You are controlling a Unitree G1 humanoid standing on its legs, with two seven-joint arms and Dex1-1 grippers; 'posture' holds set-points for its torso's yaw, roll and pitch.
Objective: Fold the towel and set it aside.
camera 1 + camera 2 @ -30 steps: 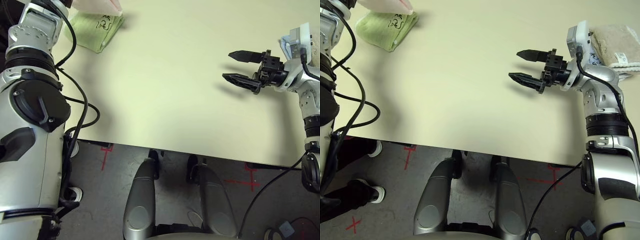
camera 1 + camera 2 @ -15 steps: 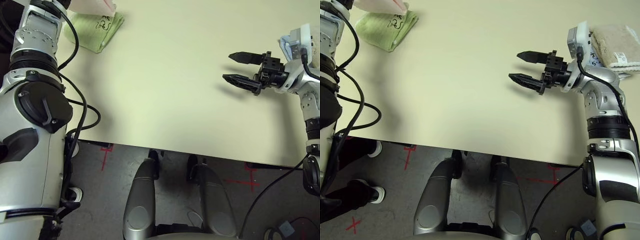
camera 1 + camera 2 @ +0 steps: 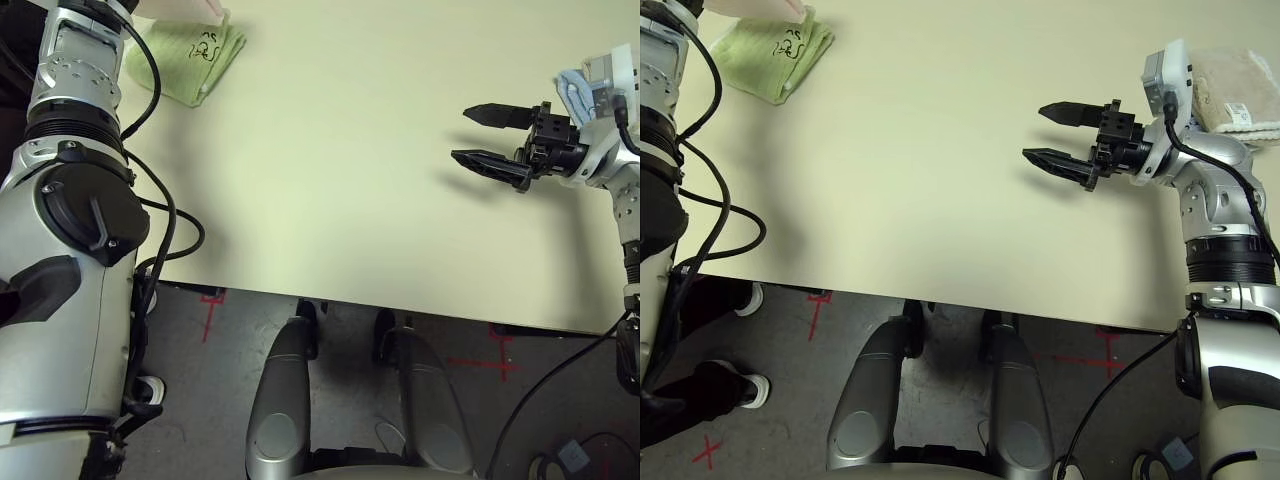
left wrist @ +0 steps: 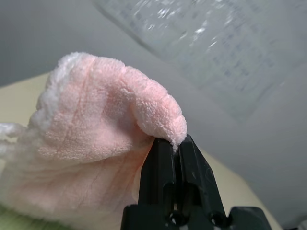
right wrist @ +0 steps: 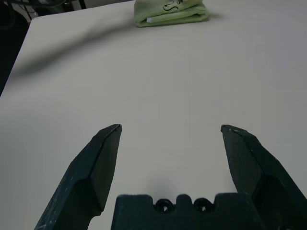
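A folded pink towel [image 4: 100, 158] hangs pinched in the robot's left gripper [image 4: 173, 146] above the far left corner of the surface [image 3: 330, 170].

The left wrist view shows the two black fingers [image 4: 158, 167] clenched together on a fluffy fold of the towel, whose white trim shows at one edge. In the head views a sliver of pink sits at the top edge, just above a folded light green towel [image 3: 775, 58] lying on the surface. Well apart on the right, the right gripper [image 3: 1060, 135] hovers over bare surface, fingers spread wide and grasping nothing. A beige folded cloth [image 3: 1238, 95] lies just behind it.
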